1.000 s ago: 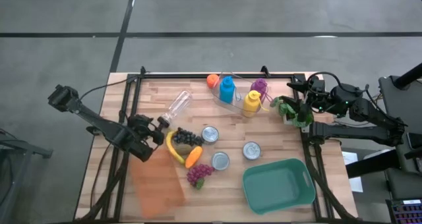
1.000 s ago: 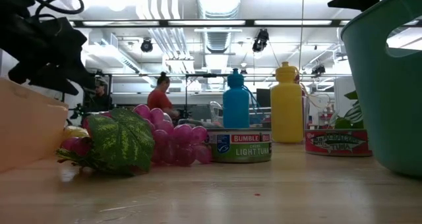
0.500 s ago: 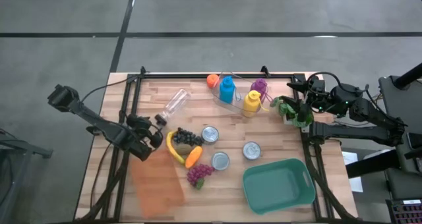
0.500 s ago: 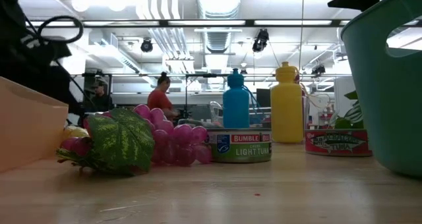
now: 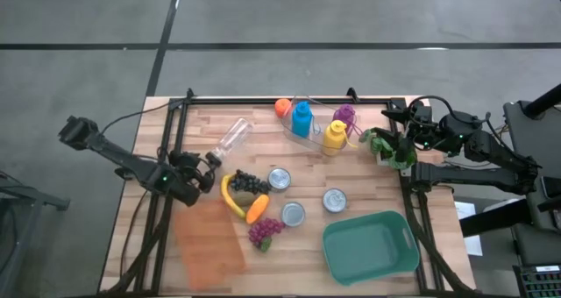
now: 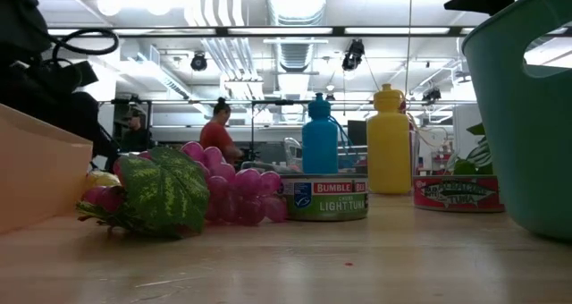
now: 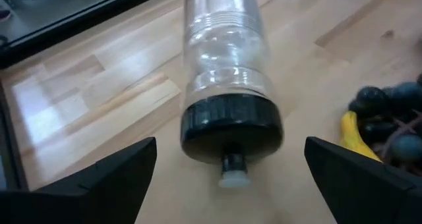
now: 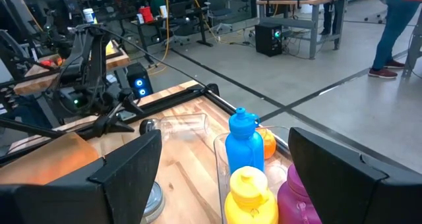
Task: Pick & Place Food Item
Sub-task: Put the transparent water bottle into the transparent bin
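Food lies mid-table: a yellow banana [image 5: 230, 197], dark grapes [image 5: 249, 184], an orange carrot-like piece [image 5: 257, 209] and purple grapes with a green leaf [image 5: 263, 232] [image 6: 179, 192]. A clear bottle [image 5: 230, 139] lies on its side, its black cap [image 7: 231, 126] pointing at my left gripper [image 5: 207, 168]. That gripper is open and low over the table's left part. Its fingers [image 7: 112, 174] stand on either side of the cap, short of it, touching nothing. My right gripper [image 5: 388, 140] hangs open at the far right, above a leafy green item [image 5: 384, 151], with nothing between its fingers.
Three tins [image 5: 279, 179] [image 5: 293, 214] [image 5: 334, 200] stand mid-table. A teal bin [image 5: 370, 244] sits near right, an orange box [image 5: 209, 238] near left. Blue [image 5: 301, 118], yellow [image 5: 334, 138] and purple [image 5: 344, 116] bottles and an orange ball [image 5: 282, 107] stand at the far edge. People show behind.
My left gripper has stayed by the bottle's cap, sunk lower and rolled its wrist. The bottle stays on its side on the table. My right arm has kept still.
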You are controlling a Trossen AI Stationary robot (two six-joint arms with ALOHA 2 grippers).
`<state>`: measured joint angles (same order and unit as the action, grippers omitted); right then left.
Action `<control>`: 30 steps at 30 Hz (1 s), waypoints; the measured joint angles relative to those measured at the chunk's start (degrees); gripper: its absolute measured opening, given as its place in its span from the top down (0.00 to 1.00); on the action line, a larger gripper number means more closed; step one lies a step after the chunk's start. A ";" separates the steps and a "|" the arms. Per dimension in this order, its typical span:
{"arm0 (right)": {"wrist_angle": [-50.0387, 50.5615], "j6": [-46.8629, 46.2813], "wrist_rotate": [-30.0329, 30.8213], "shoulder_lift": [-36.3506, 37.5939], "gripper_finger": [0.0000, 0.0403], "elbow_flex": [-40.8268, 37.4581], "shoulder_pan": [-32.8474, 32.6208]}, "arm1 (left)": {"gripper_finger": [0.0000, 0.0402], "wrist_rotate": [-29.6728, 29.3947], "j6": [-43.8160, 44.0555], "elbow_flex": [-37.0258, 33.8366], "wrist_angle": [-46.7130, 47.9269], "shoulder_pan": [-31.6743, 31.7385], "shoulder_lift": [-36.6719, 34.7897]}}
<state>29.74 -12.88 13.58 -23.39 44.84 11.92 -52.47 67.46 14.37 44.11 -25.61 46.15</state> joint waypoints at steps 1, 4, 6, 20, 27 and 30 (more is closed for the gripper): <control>0.01 0.00 0.00 0.00 0.18 0.00 -0.02 | 0.04 -0.01 -0.78 -0.34 -0.89 0.87 -0.69; 0.00 0.00 -0.01 0.00 0.18 0.00 -0.01 | 0.04 0.57 -7.37 -1.61 -4.70 3.80 -2.63; 0.01 0.00 -0.01 0.01 0.18 0.00 -0.02 | 0.04 1.84 -12.29 -2.39 -8.28 6.45 -3.82; 0.00 0.00 0.00 0.01 0.18 0.00 0.00 | 0.04 19.61 -40.27 -6.42 -27.46 27.23 -5.55; 0.00 0.00 0.00 0.01 0.18 0.00 -0.02 | 0.04 22.53 -42.04 -6.58 -27.60 30.63 -5.55; 0.00 0.00 0.00 0.01 0.18 0.00 -0.01 | 0.04 22.53 -42.46 -6.98 -27.82 30.64 -5.55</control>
<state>29.74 -12.88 13.58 -23.39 44.84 11.91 -29.93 25.01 7.39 16.30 5.04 40.60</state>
